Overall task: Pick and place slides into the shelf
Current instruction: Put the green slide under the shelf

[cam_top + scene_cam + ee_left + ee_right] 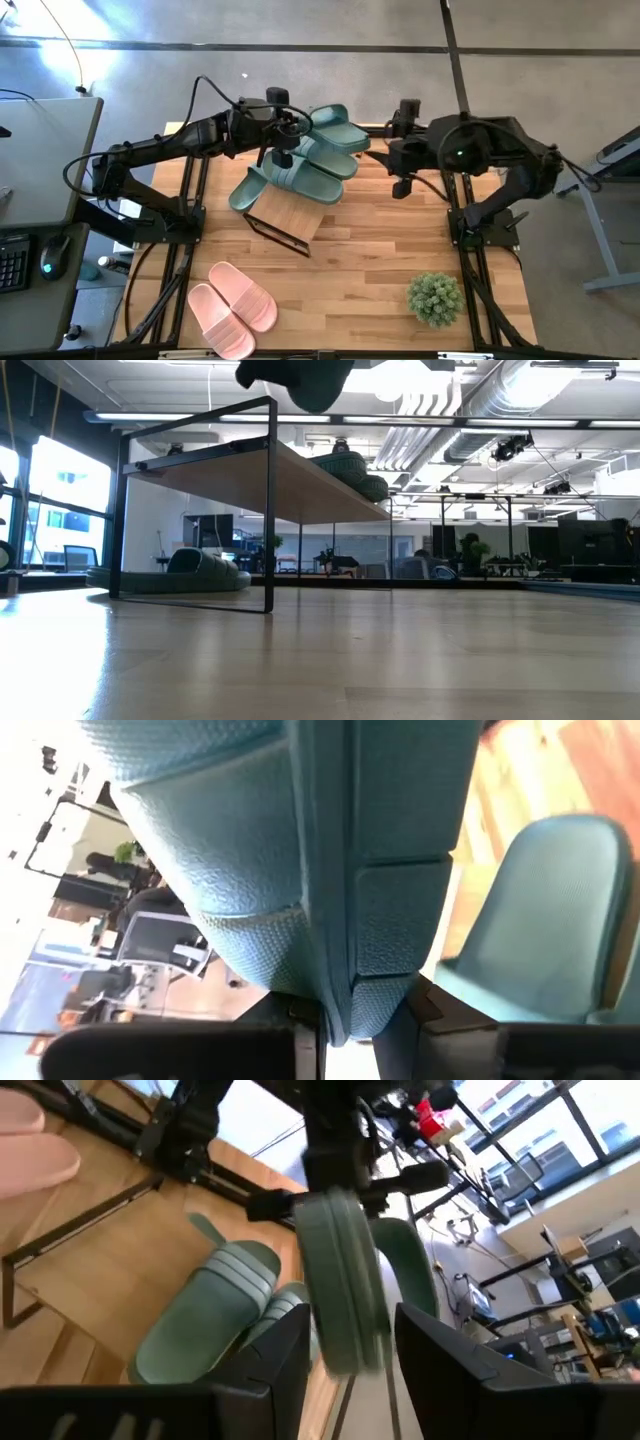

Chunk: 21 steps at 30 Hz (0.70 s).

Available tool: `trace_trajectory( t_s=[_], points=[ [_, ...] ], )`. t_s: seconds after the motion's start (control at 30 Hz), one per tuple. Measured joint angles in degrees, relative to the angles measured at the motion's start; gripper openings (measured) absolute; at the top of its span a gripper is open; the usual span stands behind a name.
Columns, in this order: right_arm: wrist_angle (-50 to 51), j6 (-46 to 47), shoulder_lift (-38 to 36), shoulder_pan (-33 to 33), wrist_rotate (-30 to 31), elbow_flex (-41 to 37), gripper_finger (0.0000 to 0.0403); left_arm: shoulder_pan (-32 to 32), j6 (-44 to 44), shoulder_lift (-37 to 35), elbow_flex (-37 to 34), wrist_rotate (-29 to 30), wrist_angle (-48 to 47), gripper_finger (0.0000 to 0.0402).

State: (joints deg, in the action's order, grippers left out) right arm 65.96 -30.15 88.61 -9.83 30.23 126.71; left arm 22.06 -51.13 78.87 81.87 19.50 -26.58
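Sage green slides (pixel 312 165) are clustered at the far middle of the wooden counter (pixel 370 260), on and around the shelf (pixel 285 218), a low rack with a light bamboo plank top and a thin black wire frame. In the high view several green slides overlap on the far end of the plank, and one more (pixel 245 190) lies on the counter at the shelf's left side. The low view shows that slide (pixel 170 572) resting on the counter beneath the plank, with others (pixel 350 470) on top.

The left pincer (pixel 283 150) hangs over the pile, closed on a green slide (pixel 330 850) held on edge; the left wrist view looks straight along its textured sole, pinched between the two dark fingers (pixel 300 1040). The right wrist view sees this gripped slide (pixel 340 1280) upright above two slides lying on the shelf.

The right pincer (pixel 400 165) waits just right of the pile, its fingers standing apart around nothing.

A pale pink pair (pixel 232 305) lies at the near left of the counter, well apart from the shelf. A small green potted plant (pixel 435 297) sits at the near right
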Motion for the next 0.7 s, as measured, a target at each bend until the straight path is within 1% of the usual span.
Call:
trace_trajectory(
  t_s=[0.1, 0.23, 0.4, 0.7],
  points=[
    [2.01, -1.75, 2.69, -0.02, 1.77, 2.73, 0.0139, 0.0, -1.85, 0.0, 0.0, 2.31, -0.79, 0.0036],
    [2.32, -1.87, 4.08, 0.03, 2.52, 4.77, 0.0139, 0.04, -2.42, 0.0, 0.0, 2.78, -1.08, 0.0036],
    [5.88, -1.94, 5.44, -0.06, 3.1, 4.83, 0.0139, 0.09, -2.57, 0.04, 0.0, 3.04, -1.36, 0.0036],
    [4.86, -0.43, 5.48, -0.33, 4.22, 4.66, 0.0139, 0.09, -2.44, 0.09, 0.0, 2.92, -1.73, 0.0035]
  ],
)
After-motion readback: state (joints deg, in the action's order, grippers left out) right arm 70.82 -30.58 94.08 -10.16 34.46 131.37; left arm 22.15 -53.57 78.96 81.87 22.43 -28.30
